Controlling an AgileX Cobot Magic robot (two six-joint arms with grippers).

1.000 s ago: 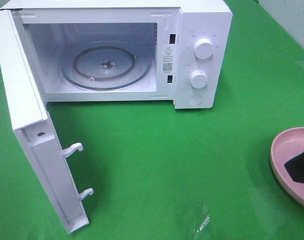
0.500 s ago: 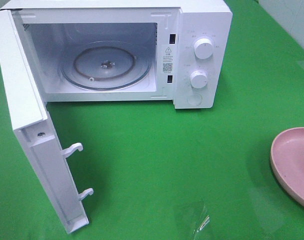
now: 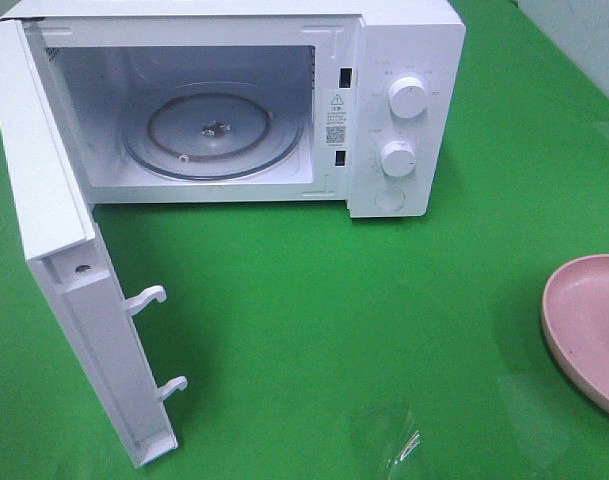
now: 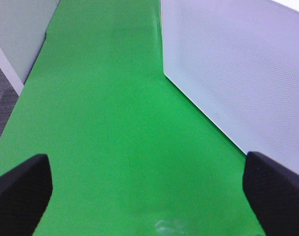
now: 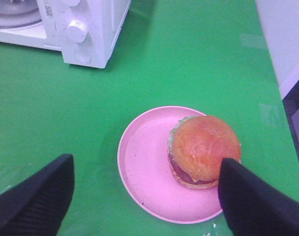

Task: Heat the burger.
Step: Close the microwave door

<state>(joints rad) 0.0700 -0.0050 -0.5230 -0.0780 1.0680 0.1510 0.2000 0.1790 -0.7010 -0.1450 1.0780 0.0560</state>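
burger: round burger (image 5: pixel 205 150) with glossy golden-brown bun, green lettuce frill and dark patty sits on a shallow pink plate (image 5: pixel 144 167), off-centre toward one rim; plate at the desk's right edge
right gripper (image 5: pixel 144 196): jaws spread wide above the plate, holding nothing; one black finger (image 5: pixel 252 201) overlaps the bun's edge in view, contact unclear
left gripper (image 4: pixel 147 189): jaws wide, nothing held, over bare cloth beside the door's perforated panel
microwave: white microwave (image 3: pixel 404 110) at the desk's far edge, door (image 3: pixel 69 300) swung fully open, glass turntable (image 3: pixel 212 130) bare, two round knobs
path: open green cloth between plate and cavity
surface: green cloth desk (image 3: pixel 384 320), glossy reflections near front edge
room: pale wall and grey floor past the desk edges
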